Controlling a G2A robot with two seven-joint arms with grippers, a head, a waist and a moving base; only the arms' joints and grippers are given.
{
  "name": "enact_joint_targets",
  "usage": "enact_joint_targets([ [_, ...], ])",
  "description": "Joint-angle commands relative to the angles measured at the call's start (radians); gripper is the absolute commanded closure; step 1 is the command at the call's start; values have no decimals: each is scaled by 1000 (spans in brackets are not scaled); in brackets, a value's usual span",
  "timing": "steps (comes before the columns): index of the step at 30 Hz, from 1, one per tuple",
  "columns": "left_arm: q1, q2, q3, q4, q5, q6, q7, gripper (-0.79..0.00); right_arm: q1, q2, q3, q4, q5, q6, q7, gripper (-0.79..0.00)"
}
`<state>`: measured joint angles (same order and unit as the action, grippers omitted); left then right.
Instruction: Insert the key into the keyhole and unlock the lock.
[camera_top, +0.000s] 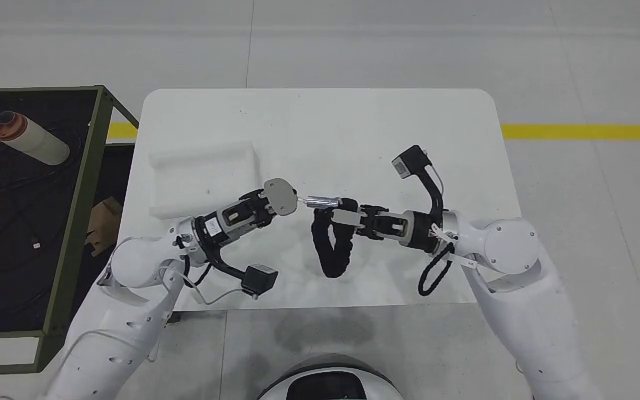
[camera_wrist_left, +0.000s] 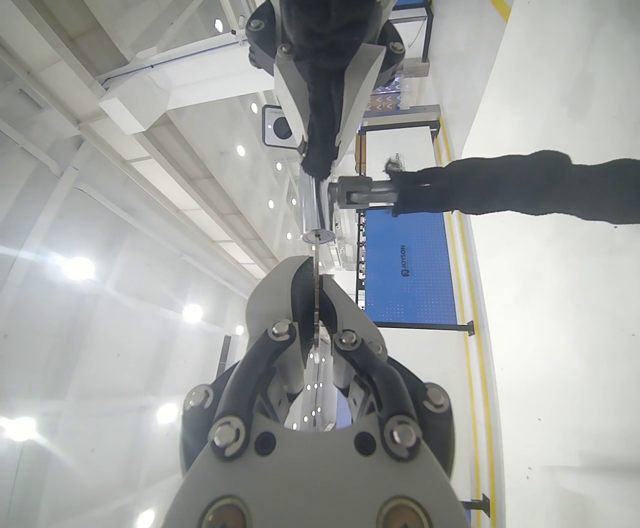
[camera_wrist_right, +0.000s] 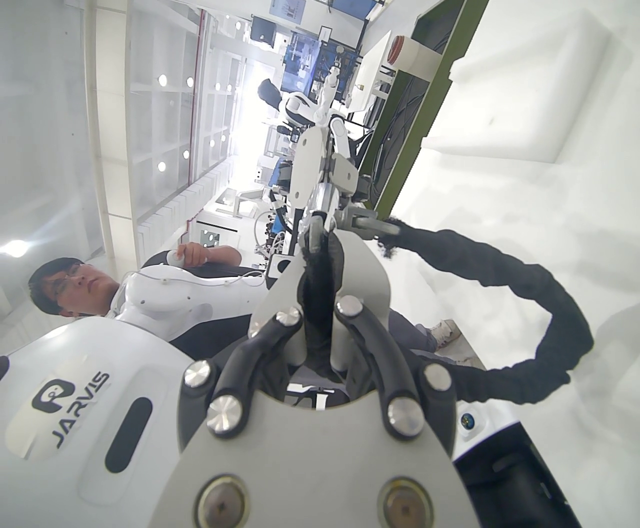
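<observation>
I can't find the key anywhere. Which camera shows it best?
The left wrist view: the key stands edge-on, pinched in the left end effector, pointing at the lock. The top view gives just a small silvery sliver beside the lock. In the right wrist view I cannot make it out.

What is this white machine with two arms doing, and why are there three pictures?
It is a robot with two arms, working over a white table. One picture looks down from above the arms. The other two come from little cameras on each wrist. Each arm ends in a tool, a pincher with two fingers. The left tool is shut on a thin metal key, seen from its edge. The right tool is shut on a black cable lock, whose loop hangs over the table. The key points at the lock's silver end; I cannot tell if it is in yet. A white foam block lies on the table.
</observation>
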<state>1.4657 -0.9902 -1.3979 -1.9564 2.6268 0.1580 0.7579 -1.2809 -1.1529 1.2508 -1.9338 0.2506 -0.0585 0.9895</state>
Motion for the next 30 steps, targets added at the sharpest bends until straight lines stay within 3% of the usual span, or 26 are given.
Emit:
enact_joint_targets([
  [1,2,0,0,-2,4,-1,-5,0,0,1,-2,-1,0,0,-3,0],
  [30,13,-1,25,-15,11,-3,13,0,-18,15,-17,-25,-24,-12,-53,0],
])
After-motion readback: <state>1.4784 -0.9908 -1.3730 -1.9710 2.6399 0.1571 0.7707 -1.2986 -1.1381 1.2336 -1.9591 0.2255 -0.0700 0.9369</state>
